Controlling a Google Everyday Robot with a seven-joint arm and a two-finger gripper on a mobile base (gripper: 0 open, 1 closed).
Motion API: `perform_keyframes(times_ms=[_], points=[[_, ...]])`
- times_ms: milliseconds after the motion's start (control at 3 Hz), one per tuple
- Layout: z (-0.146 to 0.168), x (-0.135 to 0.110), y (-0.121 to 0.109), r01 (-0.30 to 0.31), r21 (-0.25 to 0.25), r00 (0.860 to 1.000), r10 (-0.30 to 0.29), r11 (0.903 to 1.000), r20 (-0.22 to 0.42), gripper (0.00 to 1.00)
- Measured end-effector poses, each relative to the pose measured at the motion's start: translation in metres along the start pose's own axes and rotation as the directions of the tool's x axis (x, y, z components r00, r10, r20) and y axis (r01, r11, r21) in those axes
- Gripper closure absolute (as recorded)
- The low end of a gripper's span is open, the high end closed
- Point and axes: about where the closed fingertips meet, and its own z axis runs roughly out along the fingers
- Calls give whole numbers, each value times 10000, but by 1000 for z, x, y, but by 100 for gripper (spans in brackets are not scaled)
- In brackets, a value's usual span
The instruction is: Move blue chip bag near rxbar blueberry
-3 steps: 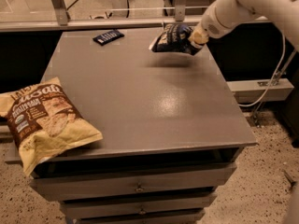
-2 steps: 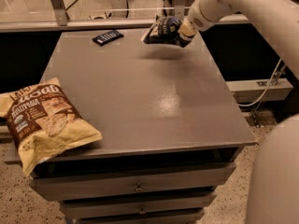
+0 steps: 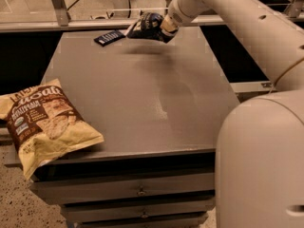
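Observation:
The blue chip bag (image 3: 145, 26) is a crinkly dark navy bag, held in the air above the far part of the grey table (image 3: 142, 94). My gripper (image 3: 164, 30) is shut on its right end, at the end of the white arm that comes in from the right. The rxbar blueberry (image 3: 109, 37) is a small flat dark wrapper lying on the table's far left part, just left of the bag and a little below it. A dark shadow of the bag falls on the table under it.
A large yellow-and-brown chip bag (image 3: 42, 122) lies on the table's near left corner, hanging over the edge. My white arm and base (image 3: 261, 156) fill the right side. Drawers sit under the table front. A rail runs behind the table.
My gripper has carried the blue chip bag to the left, from the table's far right toward the rxbar blueberry. The arm has swung further into view.

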Motion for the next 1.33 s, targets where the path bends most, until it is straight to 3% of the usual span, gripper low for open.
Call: perform_keyframes(times_ms=[333,1333], points=[[19,-17,8,-111,-292,9997,116,9995,201,94],[56,-36,27,-93,-858,9993,124,9963,362,23]])
